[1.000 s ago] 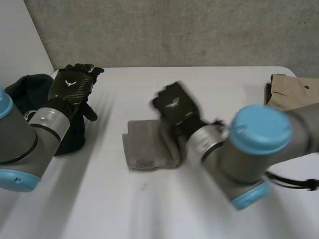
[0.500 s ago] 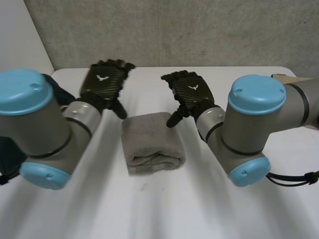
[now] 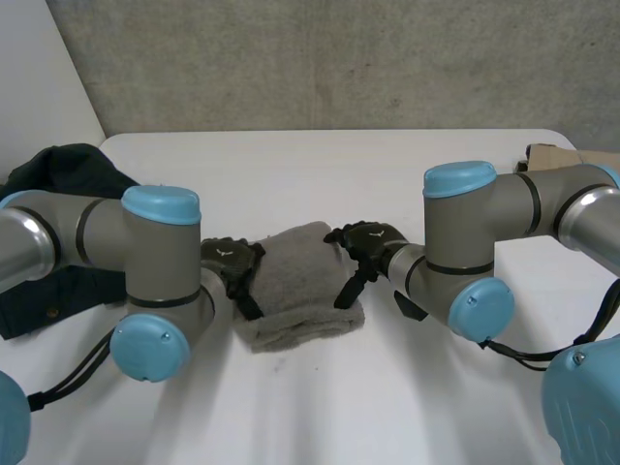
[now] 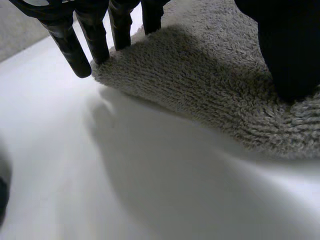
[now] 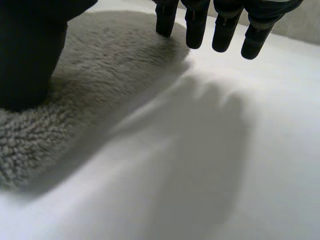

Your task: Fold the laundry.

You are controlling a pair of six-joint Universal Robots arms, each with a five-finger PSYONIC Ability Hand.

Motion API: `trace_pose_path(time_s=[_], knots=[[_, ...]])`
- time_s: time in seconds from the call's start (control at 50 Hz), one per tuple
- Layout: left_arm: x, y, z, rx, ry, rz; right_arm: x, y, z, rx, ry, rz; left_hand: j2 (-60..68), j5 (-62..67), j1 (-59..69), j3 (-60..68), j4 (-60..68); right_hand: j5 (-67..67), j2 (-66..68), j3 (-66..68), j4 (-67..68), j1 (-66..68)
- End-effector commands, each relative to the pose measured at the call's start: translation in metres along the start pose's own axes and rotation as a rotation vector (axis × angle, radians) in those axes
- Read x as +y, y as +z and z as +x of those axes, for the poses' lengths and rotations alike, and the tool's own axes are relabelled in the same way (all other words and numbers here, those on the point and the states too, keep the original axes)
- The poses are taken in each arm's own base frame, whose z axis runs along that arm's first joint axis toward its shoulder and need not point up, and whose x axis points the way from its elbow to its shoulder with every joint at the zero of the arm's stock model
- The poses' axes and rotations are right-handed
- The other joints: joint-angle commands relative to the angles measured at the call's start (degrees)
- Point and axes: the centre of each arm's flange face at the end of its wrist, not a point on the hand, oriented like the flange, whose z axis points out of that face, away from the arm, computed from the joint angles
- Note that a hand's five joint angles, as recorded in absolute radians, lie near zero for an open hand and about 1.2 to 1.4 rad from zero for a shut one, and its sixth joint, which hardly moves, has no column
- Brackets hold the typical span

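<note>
A folded grey towel [image 3: 300, 286] lies in the middle of the white table [image 3: 407, 174]. My left hand [image 3: 231, 262] is low against the towel's left side, and my right hand [image 3: 368, 247] is against its right side. In the left wrist view the left hand [image 4: 80, 50] is open: its straight fingers touch the towel [image 4: 200, 85] at its edge and the thumb [image 4: 290, 55] rests on the pile. In the right wrist view the right hand [image 5: 196, 27] is open too, fingers straight just off the towel [image 5: 100, 65], thumb [image 5: 30, 60] on top.
A dark garment [image 3: 58, 194] lies heaped at the table's left edge behind my left arm. A brown item [image 3: 554, 155] sits at the far right edge. A grey wall runs behind the table.
One second ago the right hand was on the towel and the left hand over the dark garment. Both hands then rose behind the towel and have now come down at its two sides.
</note>
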Motion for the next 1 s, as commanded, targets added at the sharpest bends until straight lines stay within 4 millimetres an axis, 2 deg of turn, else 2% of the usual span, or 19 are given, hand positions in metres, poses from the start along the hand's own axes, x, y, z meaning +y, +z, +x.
trace_pose_path(time_s=[0.02, 0.08, 0.1, 0.18, 0.2, 0.26, 0.28, 0.34, 0.36, 0.44, 0.52, 0.58, 0.68, 0.92, 1.0], knots=[[-0.041, -0.029, -0.014, 0.012, -0.01, 0.129, -0.026, -0.023, -0.007, 0.088, -0.241, 0.068, -1.93, -2.84, 0.67, -2.17, -1.61, -2.76, -2.17, -1.88, -2.17, -3.0], [-0.062, -0.041, -0.024, 0.015, -0.026, 0.215, -0.038, -0.038, -0.015, 0.137, -0.32, 0.144, -1.93, -2.84, 0.67, -2.17, -1.61, -2.76, -2.17, -1.88, -2.17, -3.0], [-0.074, -0.048, -0.031, 0.013, -0.036, 0.272, -0.04, -0.042, -0.019, 0.145, -0.339, 0.165, -1.93, -2.84, 0.67, -2.17, -1.61, -2.76, -2.17, -1.88, -2.17, -3.0], [-0.1, -0.068, -0.045, 0.049, -0.073, 0.4, -0.038, -0.063, -0.042, 0.144, -0.426, 0.266, -1.93, -2.84, 0.67, -2.17, -1.61, -2.76, -2.17, -1.88, -2.17, -3.0], [-0.104, -0.072, -0.047, 0.061, -0.08, 0.419, -0.032, -0.071, -0.053, 0.127, -0.454, 0.298, -1.93, -2.84, 0.67, -2.17, -1.61, -2.76, -2.17, -1.88, -2.17, -3.0], [-0.115, -0.086, -0.052, 0.162, -0.117, 0.478, -0.019, -0.081, -0.068, 0.098, -0.489, 0.334, -1.93, -2.84, 0.67, -2.17, -1.61, -2.76, -2.17, -1.88, -2.17, -3.0], [-0.117, -0.089, -0.051, 0.2, -0.129, 0.486, -0.008, -0.086, -0.077, 0.073, -0.497, 0.339, -1.93, -2.84, 0.67, -2.17, -1.61, -2.76, -2.17, -1.88, -2.17, -3.0], [-0.119, -0.104, -0.046, 0.367, -0.163, 0.488, 0.011, -0.091, -0.087, 0.035, -0.498, 0.331, -1.93, -2.84, 0.67, -2.17, -1.61, -2.76, -2.17, -1.88, -2.17, -3.0], [-0.119, -0.106, -0.045, 0.402, -0.169, 0.483, 0.023, -0.092, -0.092, 0.011, -0.495, 0.32, -1.93, -2.84, 0.67, -2.17, -1.61, -2.76, -2.17, -1.88, -2.17, -3.0], [-0.114, -0.122, -0.035, 0.581, -0.167, 0.466, 0.044, -0.085, -0.098, -0.01, -0.483, 0.308, -1.93, -2.84, 0.67, -2.17, -1.61, 2.61, 3.19, 3.49, 3.19, 2.36], [-0.106, -0.135, -0.023, 0.694, -0.125, 0.47, 0.052, -0.072, -0.098, 0.001, -0.49, 0.32, -1.93, -2.84, 0.67, -2.17, -1.61, 2.79, 3.38, 3.67, 3.38, 2.55], [-0.105, -0.134, -0.019, 0.675, -0.104, 0.488, 0.055, -0.057, -0.096, 0.02, -0.514, 0.339, -1.93, -2.84, 0.67, -2.17, -1.61, 5.63, 6.22, 6.51, 6.22, 5.39], [-0.102, -0.129, -0.016, 0.619, -0.099, 0.502, 0.054, -0.042, -0.093, 0.048, -0.541, 0.373, -1.93, -2.84, 0.67, -2.17, -1.61, 9.51, 10.1, 10.39, 10.1, 9.27], [-0.102, -0.124, -0.019, 0.582, -0.102, 0.531, 0.047, -0.028, -0.094, 0.057, -0.555, 0.428, -1.93, -2.84, 0.67, -2.17, -1.61, 21.62, 22.21, 22.5, 22.21, 21.38], [-0.102, -0.124, -0.02, 0.579, -0.108, 0.528, 0.043, -0.023, -0.094, 0.056, -0.551, 0.45, -1.93, -2.84, 0.67, -2.17, -1.61, 33.03, 33.62, 33.91, 33.62, 32.79]])
